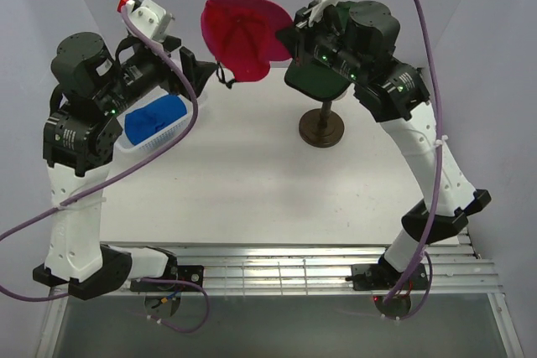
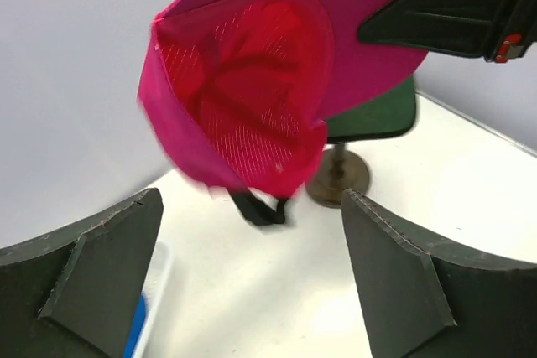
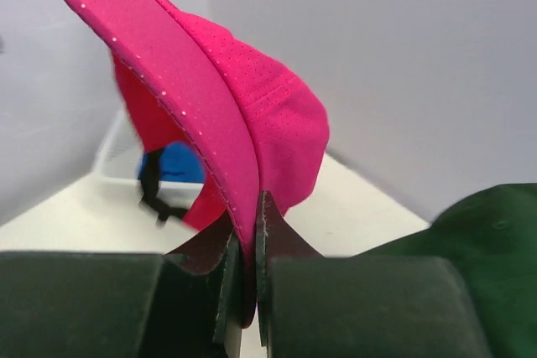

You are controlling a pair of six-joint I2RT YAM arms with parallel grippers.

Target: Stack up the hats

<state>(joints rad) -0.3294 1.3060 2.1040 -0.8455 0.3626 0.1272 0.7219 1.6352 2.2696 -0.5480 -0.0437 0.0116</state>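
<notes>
On the table (image 1: 252, 190), a blue cap (image 1: 155, 117) is lying in a white basket (image 1: 170, 137) at 9 o'clock, and a dark green cap (image 1: 317, 81) is sitting atop a round stand (image 1: 321, 130) at 1 o'clock. Beyond them, the left gripper (image 1: 195, 69) is hanging released, while the right gripper (image 3: 249, 224) is clenching the brim of the magenta cap (image 1: 243, 27), holding it aloft at 12 o'clock.

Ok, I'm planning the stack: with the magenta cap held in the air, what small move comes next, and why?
Probably carry the magenta cap over the green cap on the stand. The right gripper is shut on its brim, holding it aloft beside that cap, while the left gripper is open and holds nothing.
</notes>
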